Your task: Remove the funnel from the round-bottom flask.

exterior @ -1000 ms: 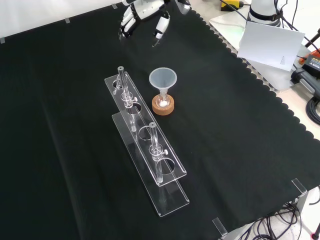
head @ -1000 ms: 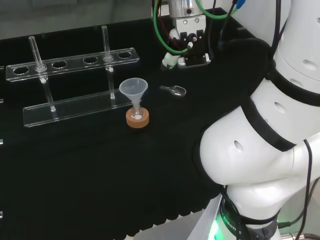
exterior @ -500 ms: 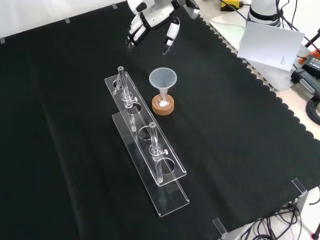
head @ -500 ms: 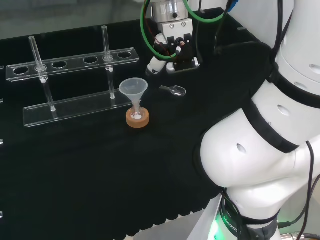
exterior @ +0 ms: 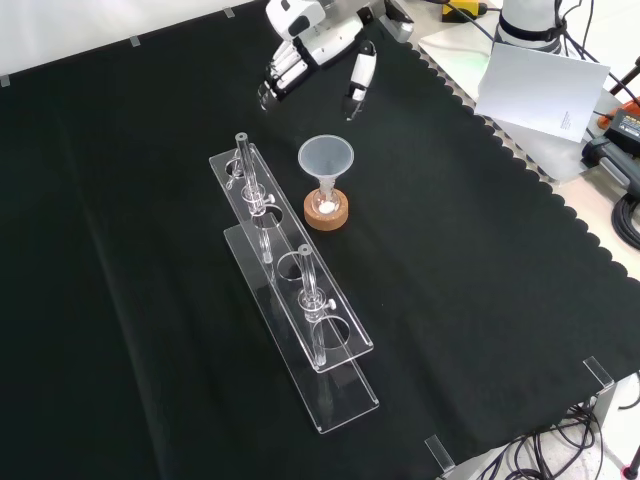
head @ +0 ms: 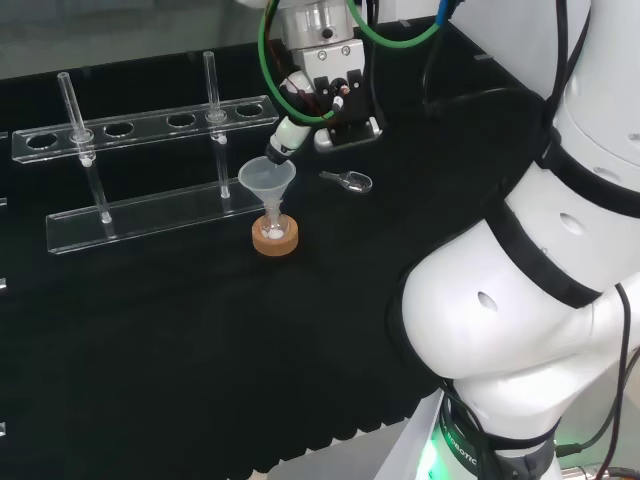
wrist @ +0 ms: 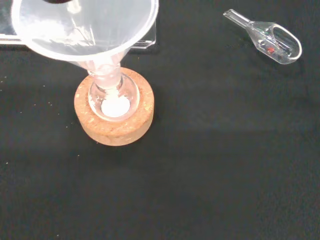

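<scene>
A clear plastic funnel [head: 266, 177] stands upright in the neck of a small round-bottom flask [wrist: 114, 96], which sits in a cork ring [head: 275, 239]. The flask holds a little white powder. The hand [head: 287, 133] hangs just to the right of the funnel in the head view, fingers pointing down at its rim. In the front view the hand [exterior: 318, 42] is above and beyond the funnel [exterior: 325, 157], open, with fingers and thumb spread and nothing between them. The wrist view looks down on the funnel [wrist: 85, 30] and the cork ring [wrist: 115, 127].
A clear two-tier test-tube rack [head: 140, 130] with two support posts stands left of the funnel in the head view, close beside it in the front view [exterior: 290, 300]. A small clear scoop [head: 348, 180] lies on the black cloth right of the flask.
The hand has moved left in the head view, from the bench's far side toward the funnel. The funnel and flask have not moved.
</scene>
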Controlling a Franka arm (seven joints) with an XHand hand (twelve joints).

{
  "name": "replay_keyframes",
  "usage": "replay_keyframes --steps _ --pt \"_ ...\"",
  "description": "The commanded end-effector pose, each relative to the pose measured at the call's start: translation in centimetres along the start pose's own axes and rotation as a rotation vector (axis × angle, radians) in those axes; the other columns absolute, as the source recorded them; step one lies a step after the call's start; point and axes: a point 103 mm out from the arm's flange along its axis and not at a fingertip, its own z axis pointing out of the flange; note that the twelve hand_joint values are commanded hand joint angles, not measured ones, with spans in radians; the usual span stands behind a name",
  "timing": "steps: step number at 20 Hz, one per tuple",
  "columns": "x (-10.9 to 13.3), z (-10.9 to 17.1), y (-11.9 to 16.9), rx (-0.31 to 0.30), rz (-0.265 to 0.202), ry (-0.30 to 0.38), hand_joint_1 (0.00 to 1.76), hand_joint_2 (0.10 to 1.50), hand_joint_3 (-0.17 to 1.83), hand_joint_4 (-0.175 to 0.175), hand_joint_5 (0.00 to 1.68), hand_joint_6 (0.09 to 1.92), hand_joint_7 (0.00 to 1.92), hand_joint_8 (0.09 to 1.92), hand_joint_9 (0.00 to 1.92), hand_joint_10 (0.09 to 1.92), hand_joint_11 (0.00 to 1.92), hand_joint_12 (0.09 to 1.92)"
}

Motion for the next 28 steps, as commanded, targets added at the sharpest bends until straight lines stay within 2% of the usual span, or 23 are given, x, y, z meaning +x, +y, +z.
replay_keyframes --steps 1,2,5,8,12,13,14,18,22,24,28 --pt "2.9 0.6 -0.2 0.022 -0.061 -0.047 0.62 0.89 -0.17 -0.011 0.06 0.09 0.0 0.4 0.22 0.79 0.34 1.45" --pt "3.1 0.9 -0.1 0.033 -0.052 -0.053 0.62 0.89 -0.17 -0.012 0.08 0.09 0.0 0.42 0.23 0.79 0.34 1.46" --pt "3.9 1.9 0.2 0.074 -0.073 -0.076 0.62 0.89 -0.17 -0.012 0.1 0.09 0.0 0.44 0.22 0.79 0.33 1.46" --pt "4.5 2.6 0.7 0.097 -0.099 -0.123 0.62 0.89 -0.17 -0.01 0.09 0.09 0.0 0.38 0.16 0.82 0.32 1.47" --pt "4.8 3.1 1.1 0.122 -0.118 -0.136 0.61 0.87 -0.17 -0.006 0.08 0.09 0.0 0.26 0.1 0.85 0.29 1.49" --pt "5.1 3.3 1.2 0.129 -0.088 -0.153 0.61 0.86 -0.17 -0.006 0.08 0.09 0.0 0.22 0.08 0.86 0.28 1.5" --pt "5.3 3.4 1.3 0.131 -0.082 -0.162 0.61 0.86 -0.17 -0.005 0.07 0.09 0.0 0.19 0.07 0.87 0.28 1.5" --pt "5.6 3.8 1.8 0.148 -0.103 -0.174 0.6 0.84 -0.16 0.0 0.06 0.09 0.0 0.09 0.01 0.92 0.26 1.53" --pt "5.6 4.4 2.3 0.143 -0.111 -0.202 0.62 0.84 -0.16 0.001 0.07 0.09 0.0 0.09 0.03 0.94 0.25 1.53" --pt "5.7 4.6 2.5 0.137 -0.137 -0.234 0.64 0.84 -0.16 0.001 0.08 0.09 0.02 0.09 0.05 0.94 0.26 1.54" --pt "5.1 4.7 3.1 0.134 -0.146 -0.243 0.7 0.85 -0.16 0.002 0.13 0.09 0.0 0.27 0.17 0.87 0.27 1.53"
